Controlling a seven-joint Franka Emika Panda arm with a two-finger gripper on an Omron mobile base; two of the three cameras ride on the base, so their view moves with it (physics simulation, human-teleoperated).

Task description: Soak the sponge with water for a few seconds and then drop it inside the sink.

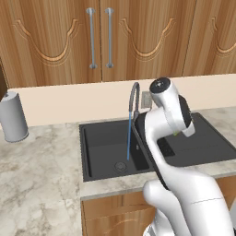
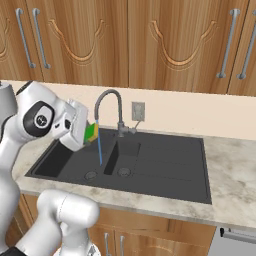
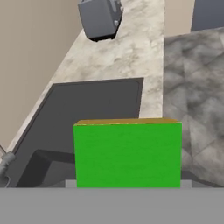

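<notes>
My gripper [image 2: 85, 131] is shut on the sponge [image 2: 92, 132], a small green block with a yellow layer, and holds it above the sink's [image 2: 165, 167] large basin. The sponge sits just left of the water [image 2: 99, 145], a thin light-blue stream falling from the curved grey faucet [image 2: 107, 95]; whether they touch is unclear. In the hand view the sponge's green face [image 3: 127, 155] hangs over the dark sink [image 3: 92, 109]. From the left base view the water [image 1: 129, 136] drops toward the round drain [image 1: 120, 166], and my arm hides the gripper.
A grey cylindrical canister [image 1: 13, 116] stands on the marble counter [image 1: 37, 175] left of the sink, and a boxy grey object is seen in the hand view. Wooden cabinets [image 2: 150, 40] hang above the beige backsplash, which carries a wall outlet [image 2: 138, 111].
</notes>
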